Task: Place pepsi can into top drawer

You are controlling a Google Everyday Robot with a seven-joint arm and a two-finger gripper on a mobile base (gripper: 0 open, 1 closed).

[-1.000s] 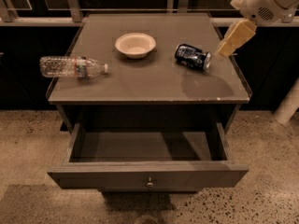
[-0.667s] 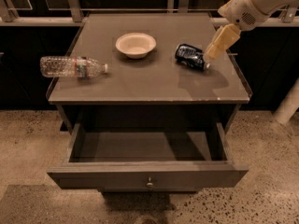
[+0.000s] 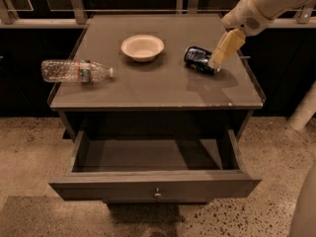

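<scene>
Standing pulled out toward you at the bottom of the view, the drawer is wide open. Its flat grey front carries one small round knob at the centre. You can look down into it: a shallow dark tray, shadowed by the top above. Around it spreads a speckled stone floor.

Above the drawer lies the tabletop, a flat grey-brown surface with a low raised edge along its right side. On its left a clear plastic bottle lies on its side, cap pointing right, its base reaching out past the left edge. Further back on the right, the can also lies on its side. It is dark blue with pale markings, well apart from the bottle, on the tabletop and not in the drawer. Between the two and a little further back sits a shallow cream bowl, upright, near the can but not touching it.

The tool is at the can's right end, slanting down from the upper right, its cream tip against or just over the can. You cannot tell how far the tool is open, nor whether it has hold of the can. Behind it the pale arm runs up to the top right corner. At the very back a metal railing stands against darkness.
</scene>
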